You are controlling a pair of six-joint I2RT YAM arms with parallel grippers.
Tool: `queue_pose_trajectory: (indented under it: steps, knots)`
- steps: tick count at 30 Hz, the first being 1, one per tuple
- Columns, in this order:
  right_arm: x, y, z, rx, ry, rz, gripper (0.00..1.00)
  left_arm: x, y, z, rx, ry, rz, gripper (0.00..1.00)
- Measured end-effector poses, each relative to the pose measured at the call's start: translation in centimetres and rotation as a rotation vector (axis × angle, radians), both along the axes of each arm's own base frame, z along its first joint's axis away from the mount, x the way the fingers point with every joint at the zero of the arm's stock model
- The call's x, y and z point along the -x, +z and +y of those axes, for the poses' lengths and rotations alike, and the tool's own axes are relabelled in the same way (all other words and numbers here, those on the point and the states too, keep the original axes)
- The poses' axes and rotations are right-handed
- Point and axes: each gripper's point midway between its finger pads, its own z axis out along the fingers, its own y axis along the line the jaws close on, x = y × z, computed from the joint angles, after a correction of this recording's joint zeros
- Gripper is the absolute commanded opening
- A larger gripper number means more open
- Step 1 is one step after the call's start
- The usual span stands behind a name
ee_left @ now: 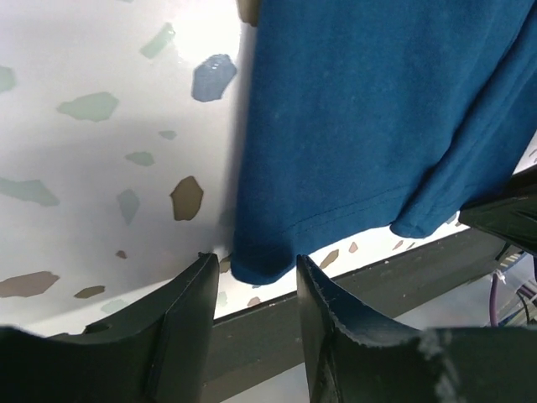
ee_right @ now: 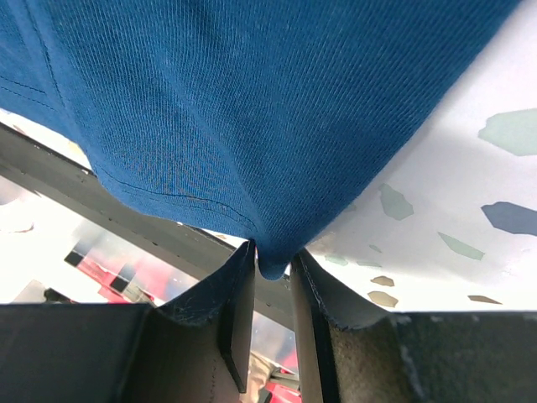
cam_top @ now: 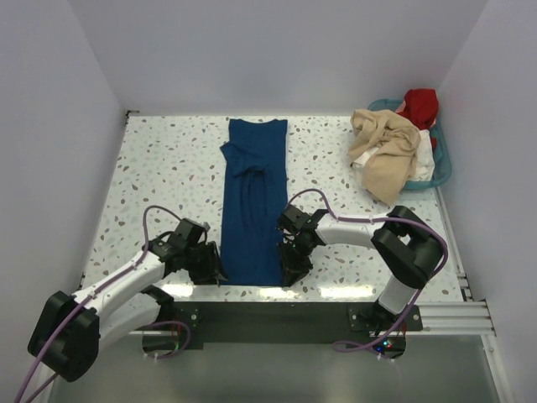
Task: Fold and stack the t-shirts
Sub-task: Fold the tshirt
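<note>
Lying as a long folded strip down the middle of the top view, the blue shirt [cam_top: 254, 197] looked light, limp and best taken by its lower hem corners. The right gripper [ee_right: 273, 260] pinched one corner, nearly closed; the left gripper [ee_left: 256, 267] stood half open astride the other, not yet clamped.

We read this as a robotics lab test cell: bare white walls [cam_top: 277, 59] close in a speckled terrazzo-pattern table [cam_top: 168, 159] on the left, far and right, while two cabled arms [cam_top: 117, 290] sit bolted to a black base plate [cam_top: 268, 319] and aluminium rail [cam_top: 453, 312] along its near edge.
</note>
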Motion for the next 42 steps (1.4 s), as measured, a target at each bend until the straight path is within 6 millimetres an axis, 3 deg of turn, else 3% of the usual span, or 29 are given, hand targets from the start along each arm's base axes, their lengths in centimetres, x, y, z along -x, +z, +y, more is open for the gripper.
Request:
queue_pose_trajectory:
  steps: [5, 8, 12, 15, 19, 27, 33, 42]
  knots:
    - [0.0, 0.0, 0.0, 0.000, 0.000, 0.000, 0.27, 0.2, -0.1, -0.7, 0.010, -0.020, 0.009, 0.39]
    - [0.0, 0.0, 0.0, 0.001, -0.001, -0.001, 0.26, 0.4, -0.3, -1.0, 0.007, -0.026, 0.019, 0.20]
    - [0.0, 0.0, 0.0, 0.002, -0.002, -0.001, 0.23, 0.6, -0.6, -0.8, -0.008, -0.024, 0.023, 0.09]
    - [-0.1, -0.1, -0.1, 0.006, -0.003, -0.004, 0.15, 0.6, -0.7, -0.8, -0.010, -0.024, 0.022, 0.00]
    - [-0.2, -0.2, -0.2, 0.015, -0.005, -0.010, 0.05, 0.5, -0.6, -0.8, -0.012, -0.028, 0.014, 0.00]
    - [-0.1, 0.1, -0.6, 0.040, -0.008, -0.009, 0.00, 0.2, -0.2, -0.5, -0.026, -0.017, -0.030, 0.00]
    - [-1.2, 2.4, -0.3, 0.045, -0.018, -0.058, 0.00, -1.2, 1.5, -1.1, -0.007, -0.012, -0.080, 0.00]
    - [-5.0, 6.0, 1.1, 0.033, -0.070, -0.170, 0.00, -5.5, 5.4, -2.5, 0.000, 0.018, -0.207, 0.00]
